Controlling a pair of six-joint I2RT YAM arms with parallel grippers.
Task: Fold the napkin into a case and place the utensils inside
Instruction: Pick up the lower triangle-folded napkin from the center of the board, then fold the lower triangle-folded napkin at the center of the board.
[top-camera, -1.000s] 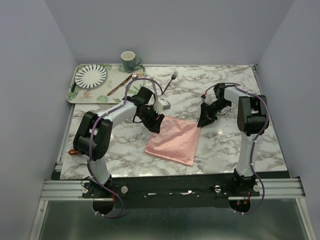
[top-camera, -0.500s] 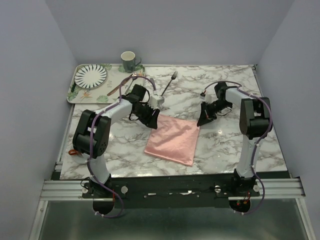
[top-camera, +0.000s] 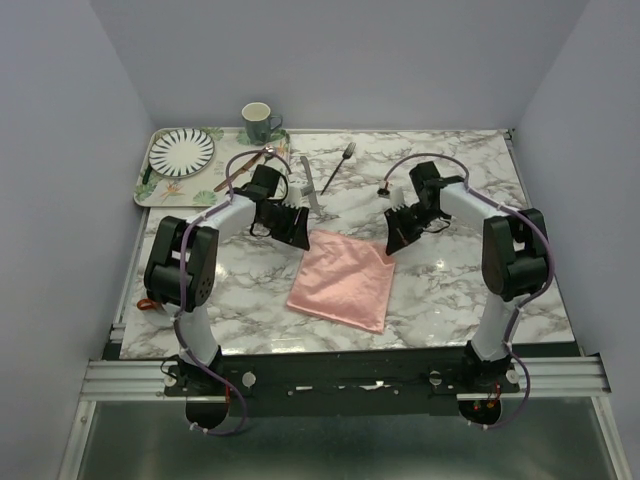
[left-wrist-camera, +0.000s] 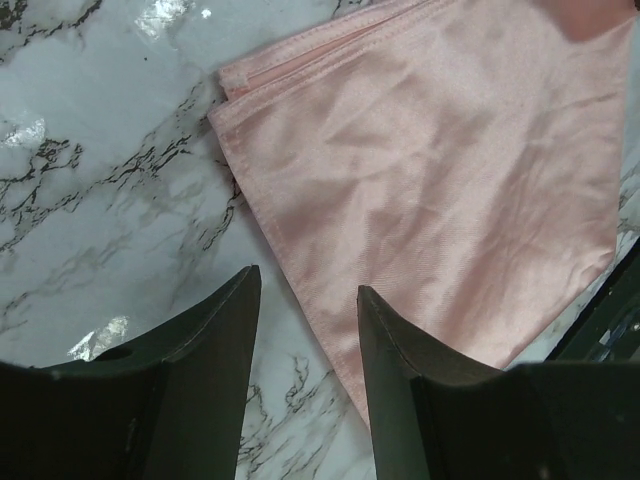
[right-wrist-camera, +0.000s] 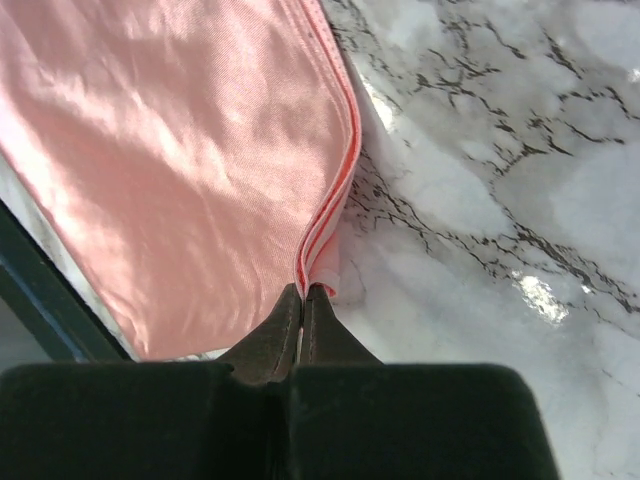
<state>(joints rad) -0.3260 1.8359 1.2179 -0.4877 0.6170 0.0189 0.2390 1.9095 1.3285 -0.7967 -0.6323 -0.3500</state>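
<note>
Left wrist view: your left end effector (left-wrist-camera: 308, 282) hangs half-open, empty, over the far-left corner of the folded salmon-pink cloth napkin (left-wrist-camera: 440, 170) on the marble bench (left-wrist-camera: 90, 150). Your right end effector (right-wrist-camera: 303, 292) is clamped on the far-right corner; pulling one-sided could drag the layers apart.

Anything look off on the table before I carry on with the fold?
Nothing spilled or damaged. The napkin lies skewed to the table edge, and its layers sit slightly offset at the far left corner. The right gripper pinches the far right corner; the left gripper is open, holding nothing.
</note>
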